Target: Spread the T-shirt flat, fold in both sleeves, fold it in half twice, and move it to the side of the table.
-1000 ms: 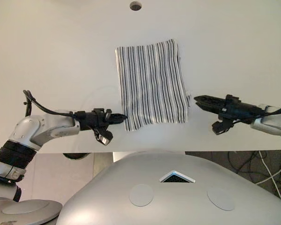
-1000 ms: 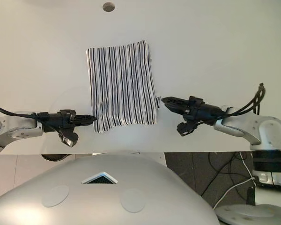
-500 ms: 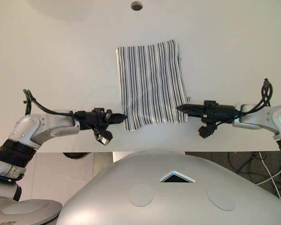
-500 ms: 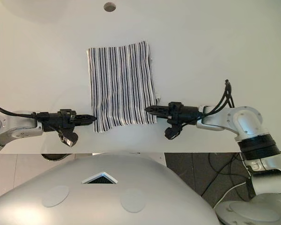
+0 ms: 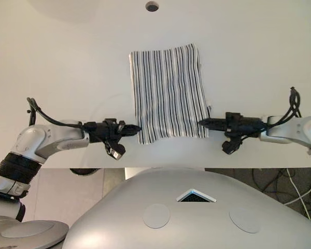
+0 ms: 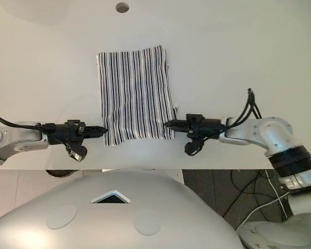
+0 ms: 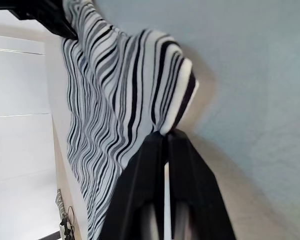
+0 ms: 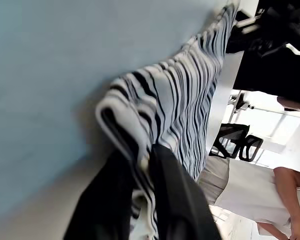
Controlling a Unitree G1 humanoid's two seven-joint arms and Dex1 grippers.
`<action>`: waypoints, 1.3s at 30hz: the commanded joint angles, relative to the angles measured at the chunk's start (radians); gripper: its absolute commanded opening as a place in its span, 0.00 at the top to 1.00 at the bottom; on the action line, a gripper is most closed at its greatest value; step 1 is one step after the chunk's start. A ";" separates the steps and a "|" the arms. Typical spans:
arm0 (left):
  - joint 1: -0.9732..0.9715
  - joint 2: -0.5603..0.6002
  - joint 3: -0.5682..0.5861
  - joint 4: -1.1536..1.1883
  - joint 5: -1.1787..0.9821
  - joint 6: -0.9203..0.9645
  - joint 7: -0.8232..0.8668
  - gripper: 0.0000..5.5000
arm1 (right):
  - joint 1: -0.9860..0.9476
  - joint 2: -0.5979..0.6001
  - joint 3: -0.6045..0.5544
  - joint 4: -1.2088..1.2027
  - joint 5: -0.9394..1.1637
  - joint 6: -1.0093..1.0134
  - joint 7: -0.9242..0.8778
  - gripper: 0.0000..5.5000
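One black-and-white striped T-shirt (image 5: 169, 93), folded into a rectangle, lay mid-way across the white desk (image 5: 67, 67) between two claws. The left claw (image 5: 137, 128) was closed, tips touching its near-left corner. The right claw (image 5: 201, 123) pinched its near-right corner.

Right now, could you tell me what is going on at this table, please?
The robot is folding a black-and-white striped T-shirt, which lies as a flat rectangle on the white table. Its left gripper pinches the near left corner and its right gripper the near right corner. The shirt sits mid-table, not yet at the side.
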 commanded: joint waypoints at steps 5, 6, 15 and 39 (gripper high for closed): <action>0.039 0.016 -0.016 0.050 0.061 0.022 -0.033 1.00 | 0.012 0.005 0.000 0.029 -0.020 0.026 -0.005 1.00; 0.038 0.012 -0.016 0.047 0.060 0.023 -0.034 1.00 | 0.004 0.018 0.007 0.023 -0.015 0.028 0.008 1.00; 0.043 0.007 -0.018 0.037 0.025 0.018 -0.042 1.00 | 0.001 0.075 0.033 -0.012 0.065 0.058 0.134 1.00; 0.224 0.026 0.163 -0.325 -0.880 0.344 -0.319 1.00 | 0.404 -0.063 -0.320 -0.369 1.112 0.465 0.546 1.00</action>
